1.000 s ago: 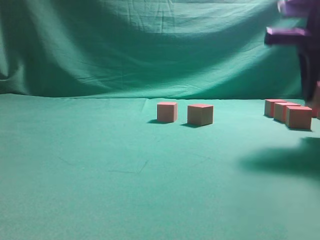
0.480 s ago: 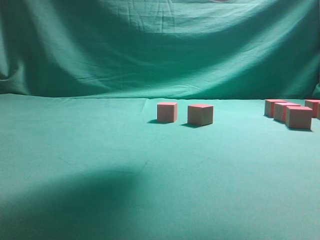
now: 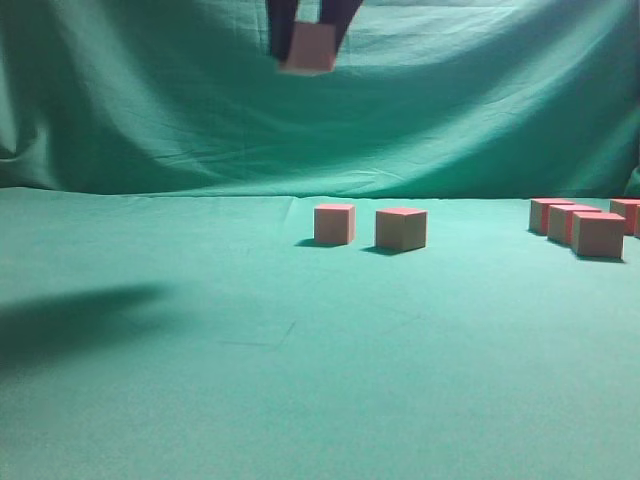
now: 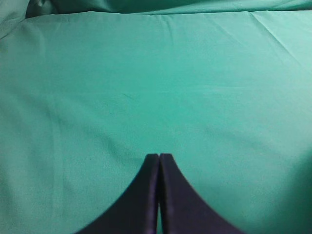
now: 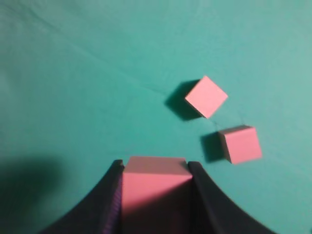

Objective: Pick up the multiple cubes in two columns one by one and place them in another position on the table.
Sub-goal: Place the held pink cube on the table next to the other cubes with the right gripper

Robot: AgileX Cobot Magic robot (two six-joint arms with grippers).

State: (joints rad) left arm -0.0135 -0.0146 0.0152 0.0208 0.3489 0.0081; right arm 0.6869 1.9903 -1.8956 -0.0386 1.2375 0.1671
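My right gripper (image 3: 308, 45) hangs high above the table at the top middle, shut on a pink cube (image 3: 309, 48); the right wrist view shows that cube (image 5: 155, 183) clamped between the dark fingers (image 5: 105, 195). Below it two cubes (image 3: 334, 224) (image 3: 401, 229) stand side by side on the teal table (image 3: 200, 330); they also show in the right wrist view (image 5: 206, 96) (image 5: 240, 144). Several more cubes (image 3: 598, 235) sit in a cluster at the far right. My left gripper (image 4: 159, 157) is shut and empty over bare cloth.
A draped, wrinkled green cloth backdrop (image 3: 150, 100) closes the far side. A dark shadow (image 3: 70, 310) lies on the cloth at the left.
The right arm has left the cluster at the right edge and now hangs at the top middle holding a cube. Its shadow has moved to the left.
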